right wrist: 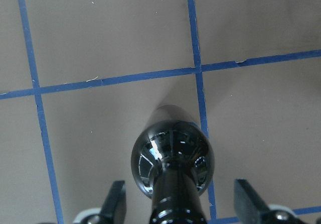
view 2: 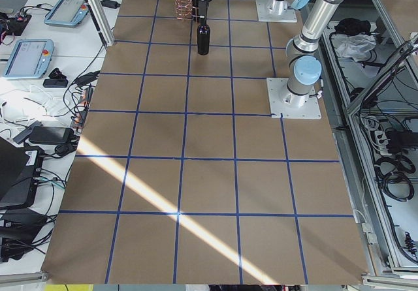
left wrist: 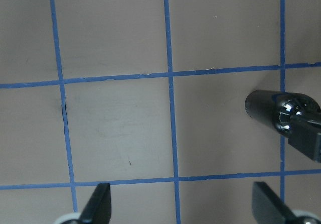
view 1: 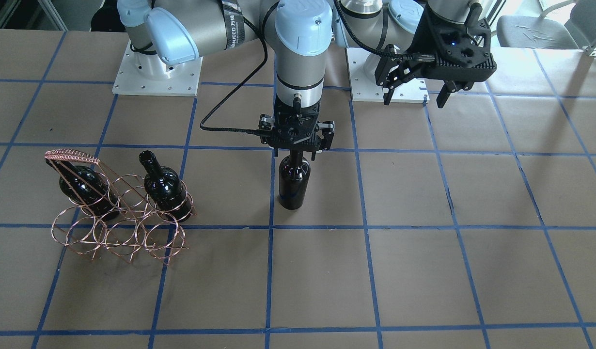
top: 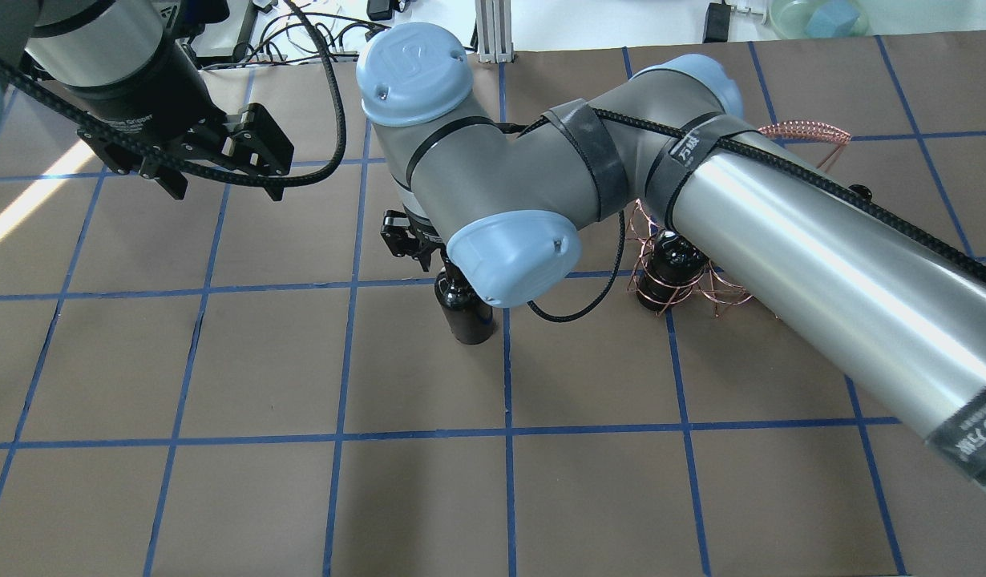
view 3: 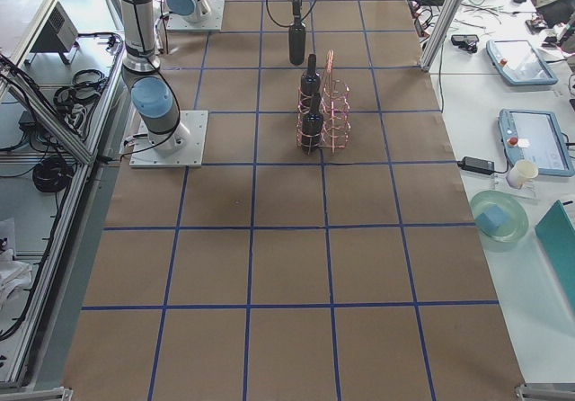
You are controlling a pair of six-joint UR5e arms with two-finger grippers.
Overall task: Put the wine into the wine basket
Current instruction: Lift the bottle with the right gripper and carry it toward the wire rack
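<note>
A near-black wine bottle (view 1: 294, 182) stands upright on the table's middle. My right gripper (view 1: 297, 145) is straight above it, its open fingers on either side of the slim neck. In the right wrist view the bottle (right wrist: 173, 158) sits between the spread fingertips (right wrist: 116, 199) with gaps on both sides. The copper wire wine basket (view 1: 118, 228) stands apart on the robot's right and holds two more bottles (view 1: 87, 186) (view 1: 164, 186). My left gripper (view 1: 416, 97) is open and empty, raised near its base; its wrist view shows the standing bottle (left wrist: 273, 111) at the right edge.
The table is brown paper with a blue tape grid (view 1: 366, 225). The right arm (top: 781, 240) hides most of the basket (top: 701, 284) from overhead. Two white arm base plates (view 1: 155, 77) lie at the table's robot side.
</note>
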